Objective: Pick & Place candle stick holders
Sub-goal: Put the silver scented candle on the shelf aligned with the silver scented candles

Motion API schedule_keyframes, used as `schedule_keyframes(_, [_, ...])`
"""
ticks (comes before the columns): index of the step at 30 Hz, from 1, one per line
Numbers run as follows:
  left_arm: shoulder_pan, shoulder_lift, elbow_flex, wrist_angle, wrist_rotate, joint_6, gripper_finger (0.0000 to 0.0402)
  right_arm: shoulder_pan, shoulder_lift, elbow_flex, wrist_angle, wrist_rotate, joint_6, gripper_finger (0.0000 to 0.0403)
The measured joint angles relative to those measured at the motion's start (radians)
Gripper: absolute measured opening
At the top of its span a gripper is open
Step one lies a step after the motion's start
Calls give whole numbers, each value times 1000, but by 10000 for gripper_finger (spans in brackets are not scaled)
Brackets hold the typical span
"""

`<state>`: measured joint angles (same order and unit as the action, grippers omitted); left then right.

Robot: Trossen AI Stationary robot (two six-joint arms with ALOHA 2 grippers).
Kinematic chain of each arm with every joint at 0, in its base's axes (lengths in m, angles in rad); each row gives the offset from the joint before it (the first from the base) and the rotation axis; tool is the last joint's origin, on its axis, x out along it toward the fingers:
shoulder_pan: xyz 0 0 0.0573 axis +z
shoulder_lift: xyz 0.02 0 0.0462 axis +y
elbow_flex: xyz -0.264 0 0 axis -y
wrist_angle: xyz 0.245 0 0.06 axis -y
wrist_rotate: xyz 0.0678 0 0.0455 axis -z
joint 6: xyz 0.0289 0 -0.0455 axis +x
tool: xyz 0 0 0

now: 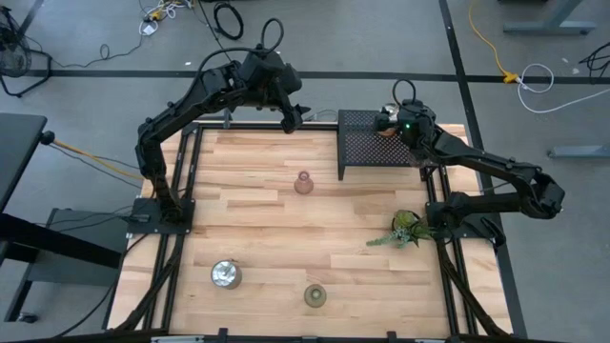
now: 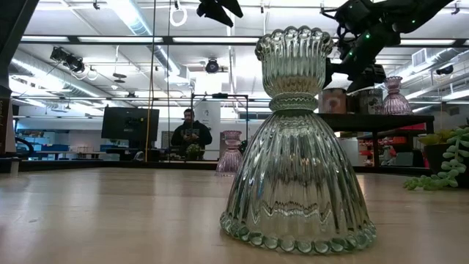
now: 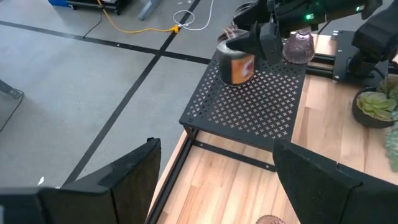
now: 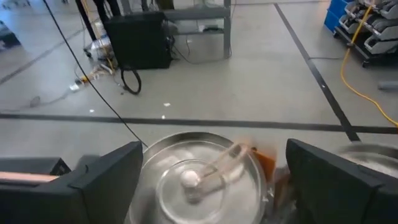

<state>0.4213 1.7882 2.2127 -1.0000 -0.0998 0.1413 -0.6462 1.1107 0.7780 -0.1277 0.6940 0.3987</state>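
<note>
— Two candle stick holders and a can are on the bare wood: a pinkish glass holder (image 1: 303,182) near the middle, a silver-topped can (image 1: 226,274) toward the near left, and an olive-green holder (image 1: 315,296) at the near edge, all well apart.

— And the others?

— On the black mesh rack (image 3: 249,109) at the far right of the table stands an orange-labelled can with a silver top (image 3: 236,67), upright, near the rack's far corner. A second pinkish glass holder (image 3: 297,48) stands close beside it on the same rack.

— Which arm is there?

— The right gripper (image 1: 389,122) sits right over the orange-labelled can, straddling it. Whether it actually has hold of the can, I cannot tell.

— The left?

— The left gripper (image 1: 294,119) hangs raised over the table's far edge, just left of the rack, its fingers (image 3: 130,174) spread wide with nothing between them.

— Anything else?

— A leafy plant sprig (image 1: 405,231) lies near the right edge, and a person (image 2: 189,132) sits far off in the room behind.
</note>
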Motion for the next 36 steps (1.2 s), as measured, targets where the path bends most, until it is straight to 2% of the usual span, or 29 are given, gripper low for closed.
schedule_keyframes(8, [0, 0, 0, 0, 0, 0, 309, 27, -44, 0, 90, -55, -120, 398])
schedule_keyframes(13, [0, 0, 0, 0, 0, 1, 309, 83, -117, 20, 71, -67, -192, 396])
schedule_keyframes(16, [0, 0, 0, -1, 0, 1, 309, 131, -165, 49, 41, -112, -247, 396])
schedule_keyframes(18, [0, 0, 0, -11, 0, 1, 309, 169, -198, 70, 21, -170, -271, 396])
schedule_keyframes(23, [-3, 0, 0, -69, 8, 0, 309, 280, -269, 97, 1, -436, -276, 396])
schedule_keyframes(25, [-10, 0, 0, -117, 55, -1, 309, 331, -290, 97, -12, -532, -275, 396])
schedule_keyframes(27, [-28, -1, 0, -168, 92, -31, 309, 386, -306, 97, -43, -574, -267, 396])
schedule_keyframes(30, [-85, -3, 0, -284, 59, -83, 306, 463, -322, 97, -119, -553, -237, 396])
schedule_keyframes(36, [-287, -36, -1, -483, -116, -289, 282, 569, -347, 97, -256, -451, -206, 396])
